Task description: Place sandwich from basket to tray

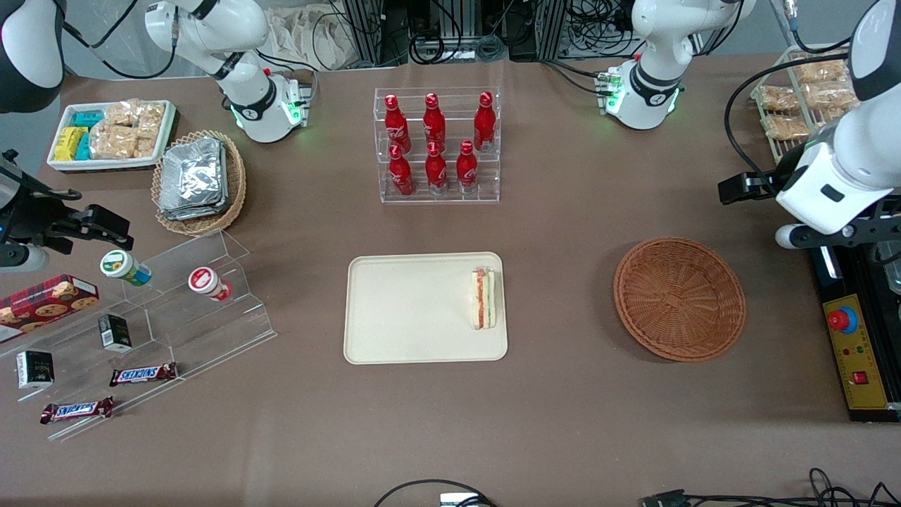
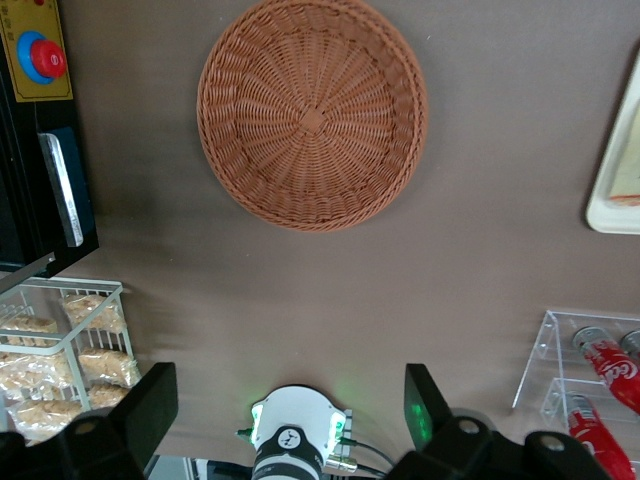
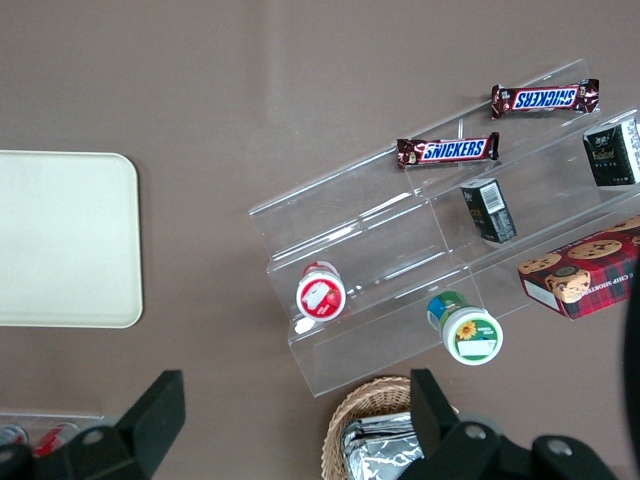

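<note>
One sandwich (image 1: 483, 298) on tray (image 1: 394, 310); hand (image 2: 290, 410) open above table.

Brown table (image 1: 563, 232) beneath my gripper (image 2: 285, 410), fingers spread, raised above working arm's end. Directly on table: cream tray (image 1: 408, 310) at centre, wicker basket (image 1: 679, 298) beside it, clear bottle rack (image 1: 436, 144) farther from front camera, acrylic stepped display (image 1: 176, 310) toward parked arm's end.
</note>
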